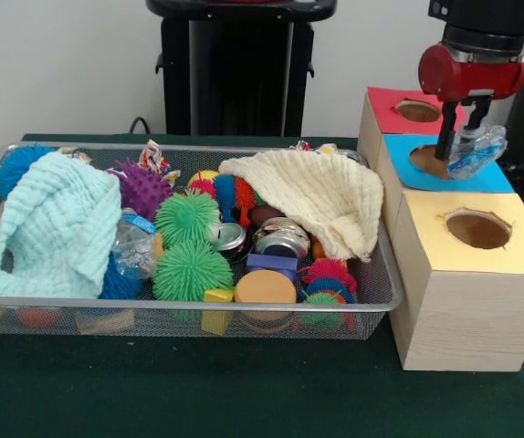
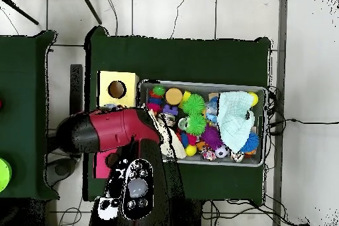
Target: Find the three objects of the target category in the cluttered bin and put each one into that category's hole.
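My gripper (image 1: 456, 139) is at the right, shut on a crushed clear plastic bottle (image 1: 477, 150). It holds the bottle just above the round hole (image 1: 429, 162) in the blue-topped box. A second crushed bottle with a blue label (image 1: 134, 245) lies in the wire mesh bin (image 1: 198, 305), half under a mint cloth (image 1: 57, 224). No third bottle shows. In the overhead view my red arm (image 2: 109, 130) covers the gripper and the blue box, and the bin (image 2: 198, 83) lies to its right.
A red-topped box (image 1: 394, 109) stands behind the blue one and a yellow-topped box (image 1: 477, 229) in front, each with a hole. The bin holds green (image 1: 186, 217) and purple (image 1: 141, 189) spiky balls, metal cans (image 1: 280, 239), blocks and a cream cloth (image 1: 312, 196).
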Controlling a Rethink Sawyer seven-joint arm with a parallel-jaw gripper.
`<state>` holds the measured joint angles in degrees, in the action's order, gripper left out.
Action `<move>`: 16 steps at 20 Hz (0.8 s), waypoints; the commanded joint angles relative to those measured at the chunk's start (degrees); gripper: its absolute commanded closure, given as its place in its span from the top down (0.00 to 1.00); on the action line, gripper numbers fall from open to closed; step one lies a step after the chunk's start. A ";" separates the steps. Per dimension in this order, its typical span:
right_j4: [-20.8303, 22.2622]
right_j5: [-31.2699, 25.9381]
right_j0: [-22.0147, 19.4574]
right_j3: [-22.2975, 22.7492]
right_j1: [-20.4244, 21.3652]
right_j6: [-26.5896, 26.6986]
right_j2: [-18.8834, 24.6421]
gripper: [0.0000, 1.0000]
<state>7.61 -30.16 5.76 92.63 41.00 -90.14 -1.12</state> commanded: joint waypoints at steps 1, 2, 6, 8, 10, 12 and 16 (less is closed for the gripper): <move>-1.03 -7.59 -0.45 3.19 -3.67 -5.17 4.54 0.00; -1.15 -7.50 -0.54 3.25 -3.86 -5.22 4.73 0.00; -0.79 -8.83 -0.14 2.84 -4.75 -5.31 4.26 0.00; -0.80 -8.56 -0.29 3.07 -5.14 -5.30 4.38 0.00; -0.59 -8.58 -0.25 2.79 -5.78 -5.28 4.20 0.00; -0.28 -8.90 -0.07 2.85 -5.97 -5.29 3.82 0.00; 0.10 -11.48 0.36 2.90 -6.02 -5.12 3.04 0.00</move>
<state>7.57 -33.26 6.05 92.60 38.98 -90.14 -1.05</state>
